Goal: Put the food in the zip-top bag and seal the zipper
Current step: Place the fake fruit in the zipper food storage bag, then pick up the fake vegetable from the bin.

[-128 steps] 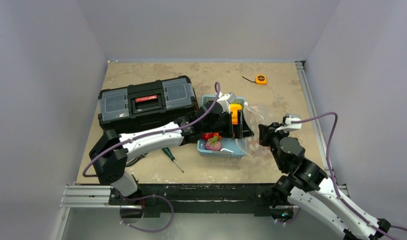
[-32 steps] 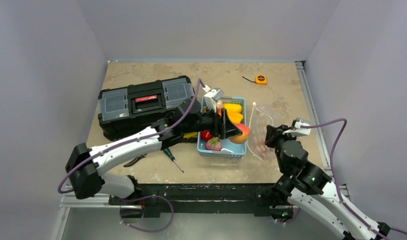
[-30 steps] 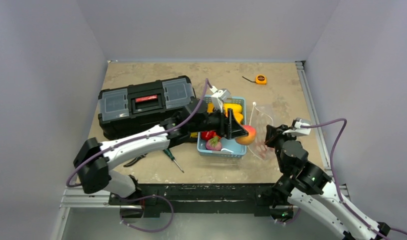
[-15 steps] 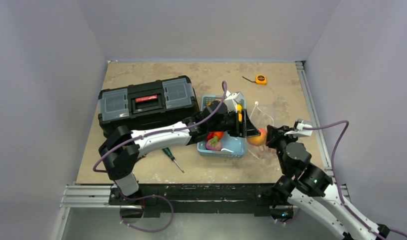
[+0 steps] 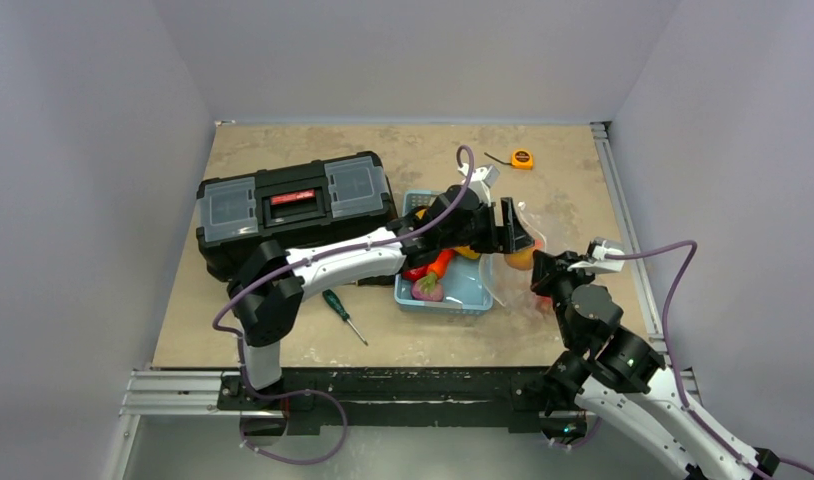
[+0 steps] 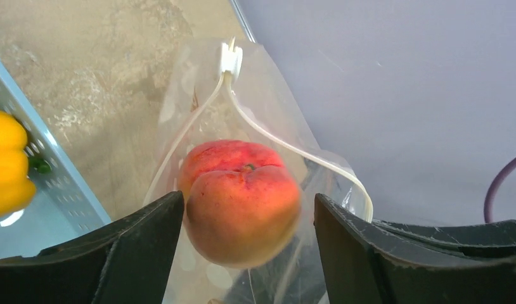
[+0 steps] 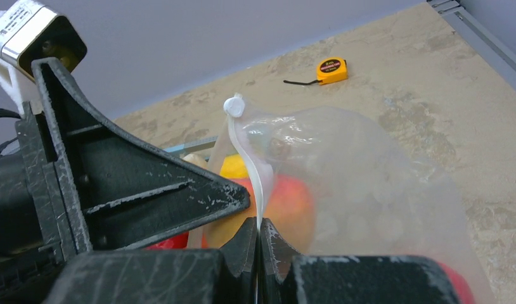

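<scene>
The clear dotted zip-top bag (image 5: 515, 288) stands right of the light blue basket (image 5: 461, 296). My right gripper (image 5: 536, 272) is shut on the bag's whitish zipper (image 7: 252, 164) and holds the mouth up (image 7: 258, 221). My left gripper (image 5: 513, 236) is at the bag's mouth, jaws open (image 6: 248, 209). A red-orange peach (image 6: 243, 199) sits between the open fingers, inside the mouth ringed by the zipper (image 6: 274, 142); it shows through the plastic in the right wrist view (image 7: 290, 206). More food lies in the basket: an orange carrot (image 5: 438, 265), a red piece (image 5: 413, 272), a yellow pepper (image 6: 5, 164).
A black toolbox (image 5: 293, 205) stands left of the basket. A green-handled screwdriver (image 5: 343, 318) lies in front of it. An orange tape measure (image 5: 522, 158) lies at the back right. My left arm stretches across the basket.
My left gripper carried the peach from the basket rightward to the bag's mouth and its jaws now stand apart from it. My right gripper kept hold of the zipper.
</scene>
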`<control>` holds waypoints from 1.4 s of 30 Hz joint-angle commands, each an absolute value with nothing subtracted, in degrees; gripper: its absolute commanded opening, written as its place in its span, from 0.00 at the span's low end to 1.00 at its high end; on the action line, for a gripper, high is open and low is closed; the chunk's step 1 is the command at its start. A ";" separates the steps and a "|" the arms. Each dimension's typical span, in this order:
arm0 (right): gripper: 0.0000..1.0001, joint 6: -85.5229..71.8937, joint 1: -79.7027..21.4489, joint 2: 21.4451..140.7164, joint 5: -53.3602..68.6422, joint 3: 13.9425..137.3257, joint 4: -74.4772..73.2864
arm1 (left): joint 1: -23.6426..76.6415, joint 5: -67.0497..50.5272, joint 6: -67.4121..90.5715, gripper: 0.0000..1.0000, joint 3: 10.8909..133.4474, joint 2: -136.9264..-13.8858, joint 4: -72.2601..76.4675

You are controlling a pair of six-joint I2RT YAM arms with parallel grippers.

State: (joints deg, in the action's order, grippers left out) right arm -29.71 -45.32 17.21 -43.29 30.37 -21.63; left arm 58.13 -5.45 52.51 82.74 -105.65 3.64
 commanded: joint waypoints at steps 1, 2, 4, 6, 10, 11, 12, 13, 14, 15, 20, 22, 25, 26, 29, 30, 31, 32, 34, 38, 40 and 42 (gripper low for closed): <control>0.00 -29.18 -45.53 17.05 -42.70 30.14 -19.30 | 57.66 -2.35 49.23 0.76 87.45 -105.77 2.56; 0.00 -29.17 -45.53 17.05 -42.71 30.15 -19.33 | 57.66 -2.00 48.89 0.81 87.08 -105.27 2.43; 0.00 -29.09 -45.57 17.12 -42.72 30.09 -19.18 | 57.53 -1.34 48.58 0.89 86.68 -104.40 1.12; 0.00 -29.09 -45.53 17.27 -42.71 30.10 -19.19 | 57.29 -1.61 48.52 0.92 86.55 -103.80 0.17; 0.00 -29.00 -45.53 17.40 -42.68 30.20 -19.17 | 57.24 -1.84 47.44 0.94 84.58 -100.96 0.09; 0.00 -29.03 -45.53 17.40 -42.64 30.15 -19.17 | 57.24 -1.85 47.02 0.94 83.84 -99.92 0.10; 0.00 -29.02 -45.53 17.45 -42.67 30.16 -19.24 | 57.22 -1.91 46.42 0.94 83.01 -98.75 0.13; 0.00 -29.01 -45.54 17.43 -42.64 30.14 -19.19 | 57.22 -2.05 45.81 0.94 81.88 -97.27 0.14; 0.00 -29.00 -45.53 17.47 -42.63 30.08 -19.21 | 57.22 -2.12 44.99 0.94 80.20 -95.79 -0.85; 0.00 -29.03 -45.53 17.53 -42.71 30.14 -19.20 | 57.24 -2.07 44.24 0.94 78.90 -94.00 -1.91; 0.00 -30.15 -45.53 19.00 -45.12 30.69 -19.97 | 57.14 -0.33 40.54 0.94 71.98 -84.23 -5.19; 0.00 -30.31 -45.55 19.54 -45.51 30.85 -20.03 | 57.15 -0.22 39.50 0.94 69.02 -80.42 -6.67; 0.00 -30.24 -45.52 20.73 -45.45 31.68 -20.24 | 57.14 1.77 38.66 0.94 64.60 -75.11 -8.30; 0.00 -30.36 -45.54 21.30 -45.52 31.83 -20.47 | 57.13 2.35 38.64 0.94 63.25 -73.72 -8.61; 0.00 -30.75 -45.55 22.57 -45.88 31.84 -20.66 | 57.15 4.01 38.23 0.93 60.71 -70.68 -9.68; 0.00 -30.78 -45.53 22.77 -45.99 31.82 -20.62 | 57.18 4.47 37.97 0.93 60.43 -70.44 -10.12; 0.00 -30.84 -45.55 22.90 -46.17 31.82 -20.60 | 57.21 4.70 37.81 0.92 60.33 -70.57 -10.56; 0.00 -31.09 -45.53 22.98 -46.51 31.82 -20.79 | 57.25 4.86 37.72 0.92 60.37 -71.01 -10.89; 0.00 -31.54 -45.54 22.92 -47.08 31.86 -21.28 | 57.22 5.12 37.77 0.92 60.53 -72.03 -11.32; 0.00 -35.65 -45.54 21.83 -52.04 32.70 -25.58 | 57.22 6.46 37.51 0.91 62.07 -75.14 -13.36; 0.00 -37.18 -45.53 20.26 -53.69 32.54 -26.35 | 57.22 7.05 37.15 0.91 63.25 -76.96 -14.55; 0.00 -36.24 -45.53 19.09 -53.28 31.70 -25.14 | 57.22 8.06 36.50 0.92 65.22 -79.25 -16.42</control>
State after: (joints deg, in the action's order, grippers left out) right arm -33.82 -45.36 21.56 -48.77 30.20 -24.64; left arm 57.39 5.34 38.83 61.08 -76.05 -13.32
